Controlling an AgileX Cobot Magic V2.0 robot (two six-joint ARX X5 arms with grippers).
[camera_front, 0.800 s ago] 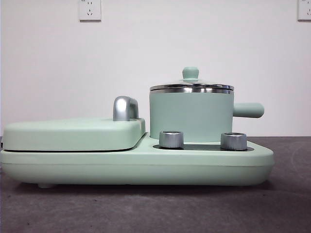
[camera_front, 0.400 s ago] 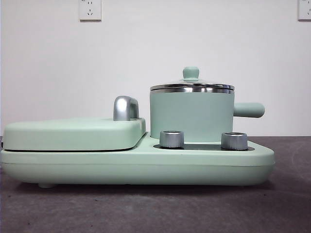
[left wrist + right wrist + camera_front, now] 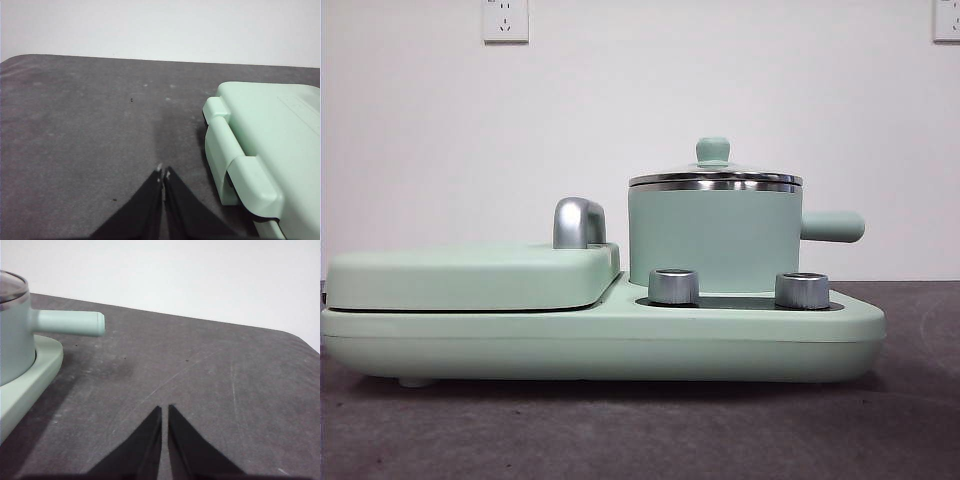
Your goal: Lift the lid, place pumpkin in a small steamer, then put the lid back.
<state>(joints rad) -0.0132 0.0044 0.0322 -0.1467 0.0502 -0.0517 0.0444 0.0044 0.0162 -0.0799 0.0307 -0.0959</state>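
Lid (image 3: 714, 174) sits closed on the small steamer (image 3: 713, 238), which stands on the right side of a mint-green cooker base (image 3: 600, 340) behind two steel dials (image 3: 673, 286). No writing or brand can be read anywhere. Left hand (image 3: 163, 173) hangs with its jaws together over bare tabletop (image 3: 75, 150) beside the cooker; right hand (image 3: 164, 412) likewise, jaws together, near the steamer's handle (image 3: 70, 323).

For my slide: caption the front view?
Glass lid sits on the small steamer, beside the closed griddle cover.
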